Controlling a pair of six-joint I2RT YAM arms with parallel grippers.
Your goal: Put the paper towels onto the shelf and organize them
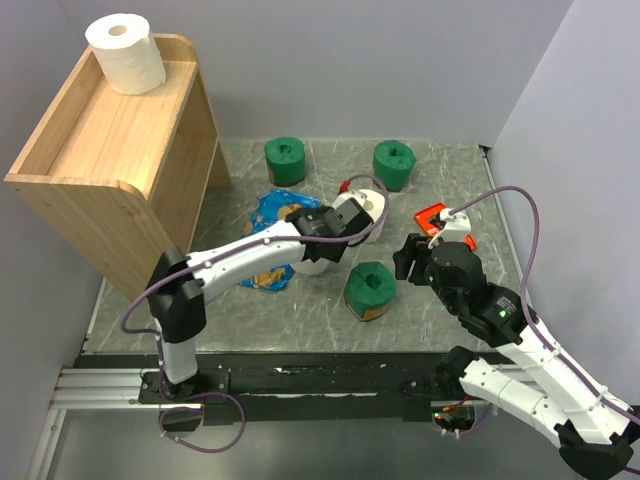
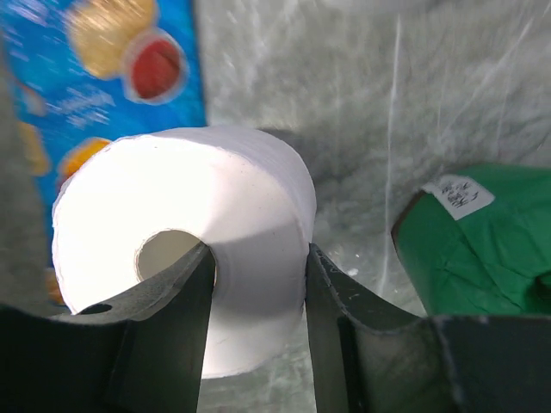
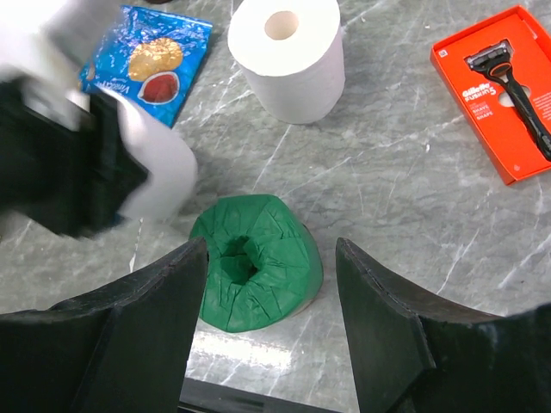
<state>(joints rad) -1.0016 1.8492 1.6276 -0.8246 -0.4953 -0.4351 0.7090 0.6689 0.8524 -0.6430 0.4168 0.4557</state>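
Now L fingers [image 2: 164, 344] are clamping the white roll [image 2: 250, 206] mid-worktop, so lifting straight up before swinging to the far-left-corner shelf [image 1: 100, 150] is looking safest; R fingers [image 3: 138, 344] are hanging apart.

Even overhead light, soft shadows, white roll [image 2: 181, 194] overexposed — left arm [image 3: 52, 168] motion-blurred

White roll [image 2: 241, 198]: soft matt paper; shelf [image 1: 110, 130]: smooth lt wood; chip bag [image 3: 146, 56]: glossy.

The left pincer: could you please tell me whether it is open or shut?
Shut on the white paper towel roll: the left pincer has one finger at its core, the other on its outer wall.
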